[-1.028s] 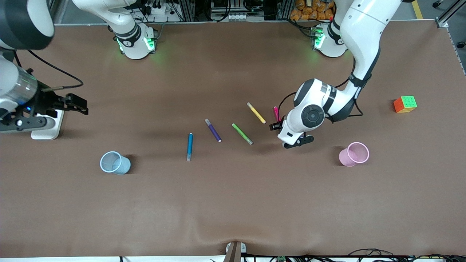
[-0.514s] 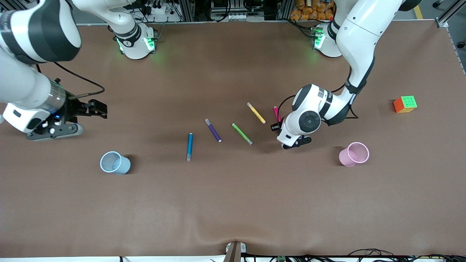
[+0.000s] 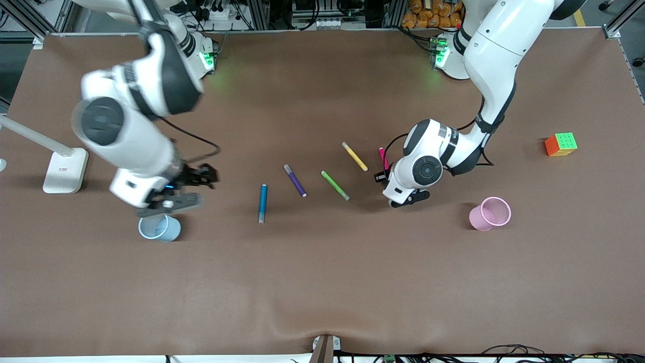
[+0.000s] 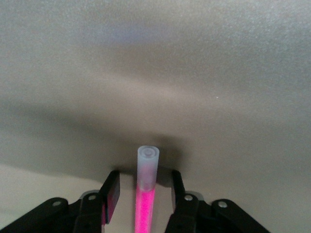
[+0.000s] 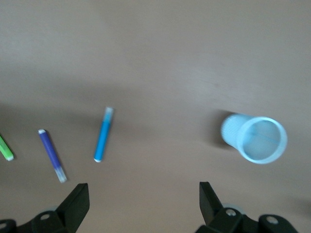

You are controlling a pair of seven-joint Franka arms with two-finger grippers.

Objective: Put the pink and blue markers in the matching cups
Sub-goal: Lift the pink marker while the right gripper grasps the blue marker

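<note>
Even overhead light falls on the matte brown worktop (image 3: 322,282), with soft short shadows beside the cups and pens. The right arm (image 3: 136,126) is smeared by motion blur. The right wrist view is slightly soft. In the left wrist view a broad dark shadow crosses the worktop, whose colour looks washed-out grey.

- Pink marker (image 3: 382,157): only its upper end shows in the front view; the rest is hidden under the left arm's wrist.
- Left gripper (image 4: 142,191): cut off by the lower frame edge in the left wrist view.
- Green marker (image 5: 5,148): cut off at the right wrist view's left edge.
- Light blue cup (image 3: 160,229): top rim partly covered by the right gripper (image 3: 199,176).
</note>
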